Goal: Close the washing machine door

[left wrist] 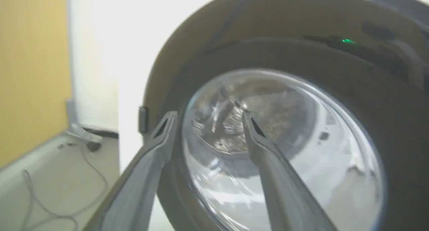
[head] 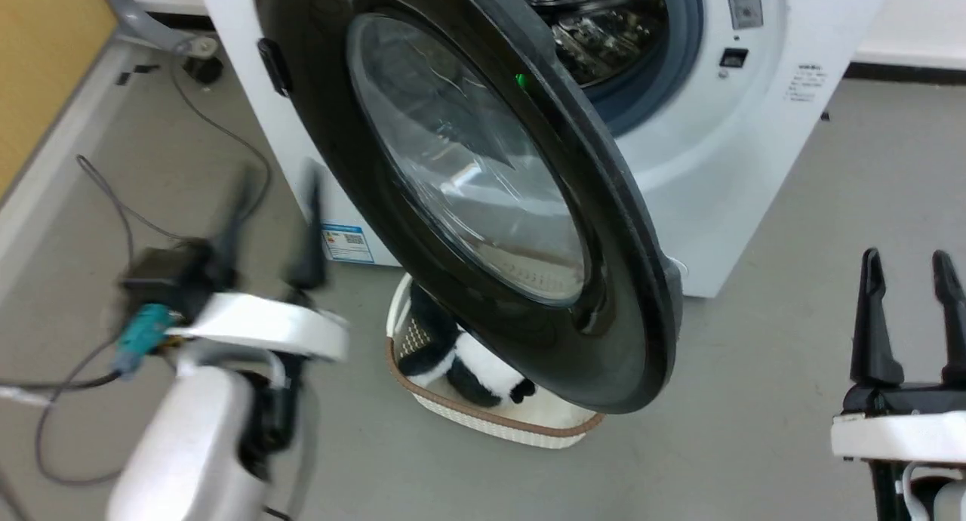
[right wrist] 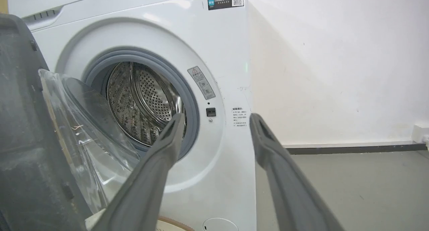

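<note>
The round glossy black washing machine door (head: 483, 196) stands swung wide open, its clear glass bowl facing me. Behind it is the white washing machine (head: 717, 174) with its steel drum (right wrist: 144, 100) exposed. My left gripper (head: 275, 204) is blurred at the lower left, open, its fingers pointing at the door's left rim and holding nothing. In the left wrist view the left gripper (left wrist: 207, 119) frames the left part of the door (left wrist: 288, 150), close to the glass. My right gripper (head: 909, 268) is open at the lower right, apart from the door. In the right wrist view the right gripper (right wrist: 216, 119) points at the washing machine (right wrist: 221, 57) front.
A cream perforated basket (head: 483, 423) with a black-and-white plush toy (head: 475, 370) sits on the floor under the door. Loose cables (head: 113, 204) lie on the grey floor at left, beside a yellow wall (head: 38, 68). A white wall (right wrist: 335, 67) stands right of the machine.
</note>
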